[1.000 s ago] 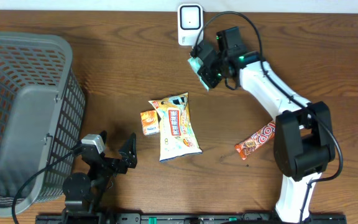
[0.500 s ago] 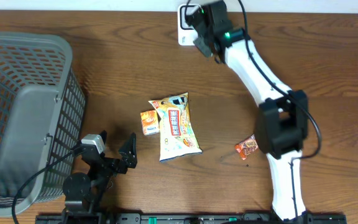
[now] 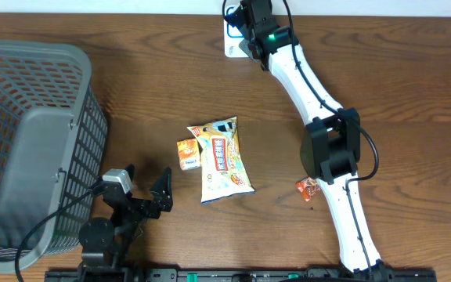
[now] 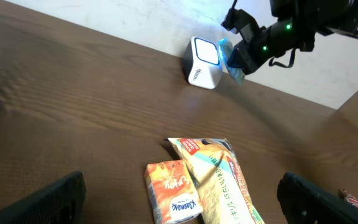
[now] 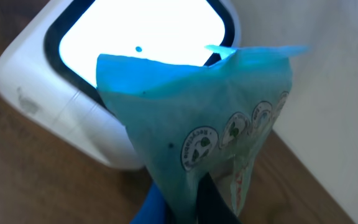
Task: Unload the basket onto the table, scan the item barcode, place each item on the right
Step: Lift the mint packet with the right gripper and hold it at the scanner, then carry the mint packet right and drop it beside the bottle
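A teal packet (image 5: 210, 106) is pinched in my right gripper (image 5: 197, 200), which is shut on its lower end. The packet stands right in front of the lit window of the white scanner (image 5: 55, 87). From the left wrist view the packet (image 4: 228, 56) hangs against the face of the scanner (image 4: 201, 59), with the right gripper (image 4: 244, 50) to its right. Overhead, the right gripper (image 3: 250, 27) covers most of the scanner (image 3: 232, 45) at the table's far edge. My left gripper (image 3: 143, 184) rests open near the front edge, holding nothing.
An orange tissue pack (image 3: 187, 153) and a yellow snack bag (image 3: 221, 159) lie mid-table. A red candy bar (image 3: 308, 188) lies half under the right arm. A grey basket (image 3: 30, 141) fills the left side. A wall rises behind the scanner.
The right arm has moved forward with the teal packet, from beside the scanner to directly before its window. The left arm has not moved.
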`<state>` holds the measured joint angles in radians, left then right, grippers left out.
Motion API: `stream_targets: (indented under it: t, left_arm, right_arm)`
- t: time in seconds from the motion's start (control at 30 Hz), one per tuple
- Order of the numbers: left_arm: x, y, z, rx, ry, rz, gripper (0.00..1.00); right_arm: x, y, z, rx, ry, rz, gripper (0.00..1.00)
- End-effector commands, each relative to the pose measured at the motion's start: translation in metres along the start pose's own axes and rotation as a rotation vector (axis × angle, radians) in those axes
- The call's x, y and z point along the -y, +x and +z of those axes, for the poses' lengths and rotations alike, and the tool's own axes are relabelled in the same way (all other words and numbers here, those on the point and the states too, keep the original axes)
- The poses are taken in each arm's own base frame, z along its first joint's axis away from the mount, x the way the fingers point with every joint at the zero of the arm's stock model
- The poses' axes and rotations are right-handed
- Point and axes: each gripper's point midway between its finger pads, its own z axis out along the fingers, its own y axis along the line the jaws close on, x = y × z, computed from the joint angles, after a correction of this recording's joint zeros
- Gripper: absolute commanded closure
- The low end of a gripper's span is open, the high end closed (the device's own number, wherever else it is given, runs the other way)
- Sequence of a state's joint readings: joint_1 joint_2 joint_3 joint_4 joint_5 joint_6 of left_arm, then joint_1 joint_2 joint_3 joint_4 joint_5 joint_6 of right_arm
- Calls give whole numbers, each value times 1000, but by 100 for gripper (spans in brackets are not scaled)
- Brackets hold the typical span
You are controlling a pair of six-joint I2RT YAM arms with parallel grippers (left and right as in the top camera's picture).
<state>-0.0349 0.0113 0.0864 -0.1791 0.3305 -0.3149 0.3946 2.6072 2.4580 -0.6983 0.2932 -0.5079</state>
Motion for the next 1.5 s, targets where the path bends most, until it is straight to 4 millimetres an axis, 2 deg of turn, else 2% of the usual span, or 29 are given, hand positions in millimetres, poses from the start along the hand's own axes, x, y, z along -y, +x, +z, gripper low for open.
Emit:
stream_targets:
  t: [0.0, 0.07, 0.17, 0.23, 0.33, 0.47, 0.6, 0.67, 0.77, 0.83, 0.93, 1.03, 1.17, 1.2, 1.23, 1.27, 1.37, 1.47]
  left_arm:
    - [-4, 7, 2, -18, -11, -10, 2]
    - [-4, 7, 2, -18, -11, -10, 2]
    - [-4, 7, 2, -18, -11, -10, 2]
    - [-4, 7, 2, -18, -11, -10, 2]
    - [-4, 7, 2, -18, -11, -10, 2]
    - [-4, 7, 2, -18, -11, -10, 2]
    - [-4, 7, 2, -18, -11, -10, 2]
    - [-4, 7, 2, -18, -11, -10, 2]
    - [-4, 7, 2, -18, -11, -10, 2]
    - [-4, 7, 2, -18, -11, -10, 2]
    - [-4, 7, 2, -18, -11, -10, 2]
    - [-4, 7, 2, -18, -11, -10, 2]
    - [-4, 7, 2, -18, -11, -10, 2]
    - [-4, 7, 2, -18, -11, -10, 2]
    - [-4, 7, 2, -18, -11, -10, 2]
    - [-4, 7, 2, -18, -11, -10, 2]
    - [-4, 7, 2, -18, -11, -10, 2]
    - [-4, 7, 2, -18, -11, -10, 2]
  right_arm:
    - [14, -13, -23, 0, 35, 56, 99]
    - [19, -4, -37, -51, 19, 77, 99]
    - [43, 21, -63, -168, 56, 153, 99]
    - [64, 46, -80, -255, 100, 227, 99]
    - [98, 94, -98, -393, 166, 356, 99]
    - [146, 173, -106, -582, 260, 518, 99]
    - [198, 248, -101, -674, 351, 718, 99]
    - [217, 283, -100, -710, 392, 810, 99]
    - [237, 337, -98, -772, 442, 925, 99]
    - [241, 370, -100, -825, 467, 999, 98]
    - [239, 406, -102, -895, 494, 1084, 98]
    - [239, 431, -109, -950, 564, 1143, 98]
    - [239, 449, -123, -1012, 691, 1178, 82]
    - [240, 450, -126, -1019, 717, 1179, 75]
    - [240, 451, -129, -1024, 740, 1182, 59]
    - [240, 451, -130, -1028, 749, 1184, 38]
    - [236, 453, -133, -1042, 760, 1203, 33]
    - [233, 454, -137, -1053, 777, 1229, 15]
